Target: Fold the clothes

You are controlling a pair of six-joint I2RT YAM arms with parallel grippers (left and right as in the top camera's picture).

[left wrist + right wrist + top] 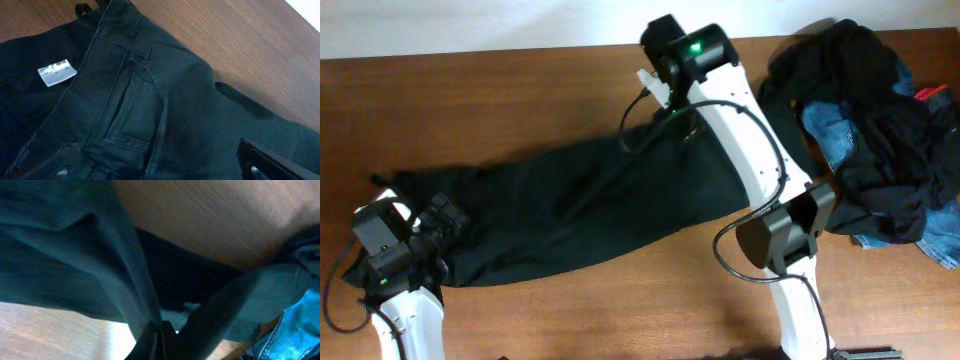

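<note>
Long black trousers lie stretched across the table, waist at the left and leg end at the upper middle. My left gripper hovers open over the waist end. In the left wrist view the waistband, a back pocket and a white label show, and the left gripper has only flat fabric between its wide-apart fingers. My right gripper is shut on the trousers' leg end. In the right wrist view the right gripper pinches a raised fold of dark fabric.
A heap of other clothes lies at the right: black garments over blue denim jeans, with a red scrap at the far edge. Denim also shows beside the right gripper. The right arm's elbow stands beside the heap.
</note>
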